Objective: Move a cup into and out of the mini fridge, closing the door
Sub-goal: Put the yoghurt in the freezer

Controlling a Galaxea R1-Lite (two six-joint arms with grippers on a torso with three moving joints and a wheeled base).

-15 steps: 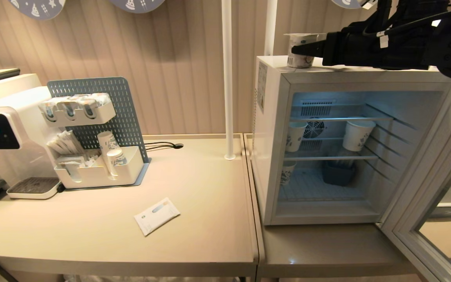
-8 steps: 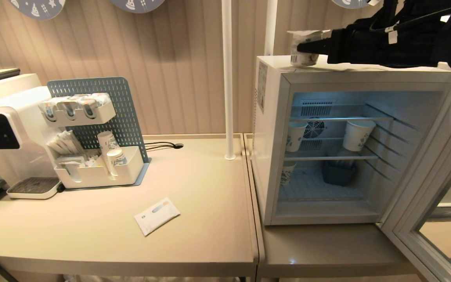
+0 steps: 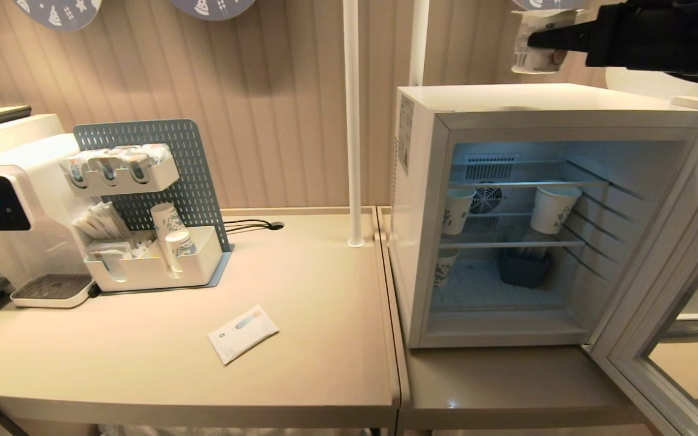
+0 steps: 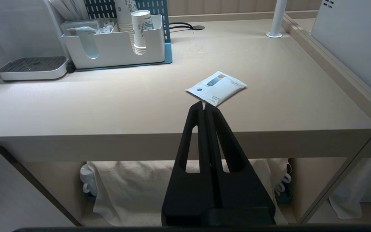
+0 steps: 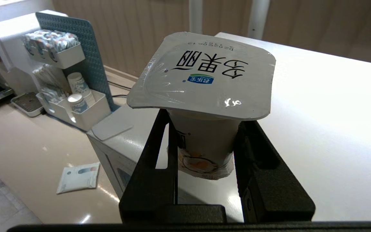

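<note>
The cup (image 3: 531,60), a small white pot with a flat foil lid (image 5: 204,74), hangs clear above the mini fridge's white top (image 3: 537,97). My right gripper (image 3: 537,41) is shut on it, its black fingers (image 5: 159,141) pressing both sides of the pot just under the lid. The fridge stands open, lit inside, with wire shelves. Its door (image 3: 646,303) is swung out to the front right, and the glass shows at the picture's edge. My left gripper (image 4: 204,104) is shut and empty, parked low in front of the table's near edge.
Two paper cups (image 3: 457,210) (image 3: 555,208) stand on the fridge's middle shelf, above a blue bin (image 3: 521,266). A white sachet (image 3: 243,333) lies on the beige table. A cup organiser (image 3: 155,242) and a water dispenser (image 3: 3,206) stand at the left. A white pole (image 3: 352,121) rises beside the fridge.
My right gripper closed on the cup as it stood on the fridge top, then lifted it up and to the right. The left arm has not moved.
</note>
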